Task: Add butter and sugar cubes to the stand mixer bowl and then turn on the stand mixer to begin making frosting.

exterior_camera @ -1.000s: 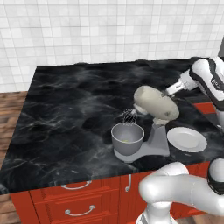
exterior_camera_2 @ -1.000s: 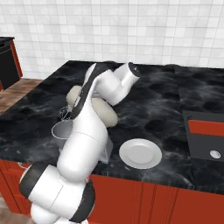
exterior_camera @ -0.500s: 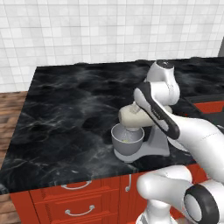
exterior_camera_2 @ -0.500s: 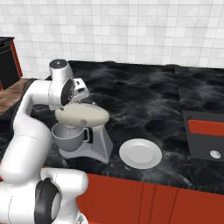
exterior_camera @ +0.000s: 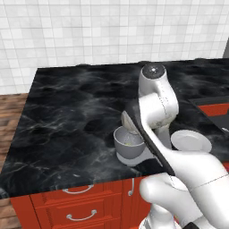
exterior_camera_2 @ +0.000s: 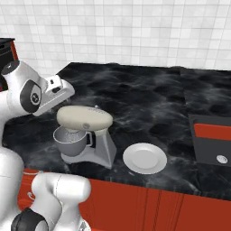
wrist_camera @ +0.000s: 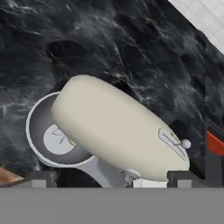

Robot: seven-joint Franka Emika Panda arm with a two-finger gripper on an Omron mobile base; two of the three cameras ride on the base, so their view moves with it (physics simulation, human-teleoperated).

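Item: stand mixer [exterior_camera_2: 88, 135], standing on the black marble surface [exterior_camera: 71, 112] near its front edge, beige head [wrist_camera: 116, 129] lowered over the stand mixer bowl [exterior_camera_2: 70, 140].

Contents: bowl is seated on the mixer's base at the mixer's front end; in the left base view something pale yellow is showing inside the bowl [exterior_camera: 129, 144], likely the butter [exterior_camera: 129, 142]. Sugar cubes are too small to make out; whether they are in the bowl cannot be told.

Adjacent: white plate [exterior_camera_2: 145, 158] is lying bare just beside the mixer's column end.

Gripper [wrist_camera: 111, 177]: hovering above the mixer head, looking down along it, fingers [wrist_camera: 41, 178] spread wide apart and grasping nothing.

Control: small knob [wrist_camera: 186, 143] is sitting at the rear end of the mixer head.

Judged step: loading appears finished; switching on is pending.

Risks:
- Wide-spread fingers are above the head, clear of it; descending off-line would be pressing the beige shell instead of the knob, leaving the mixer off.
- Pushing sideways on the head could be shifting the whole mixer toward the surface's front edge, or toward the plate.
- Knob is small and rounded; a fingertip could be sliding off it.
- Forearm is hanging close over the mixer in the left base view; a low swing could be striking the head.
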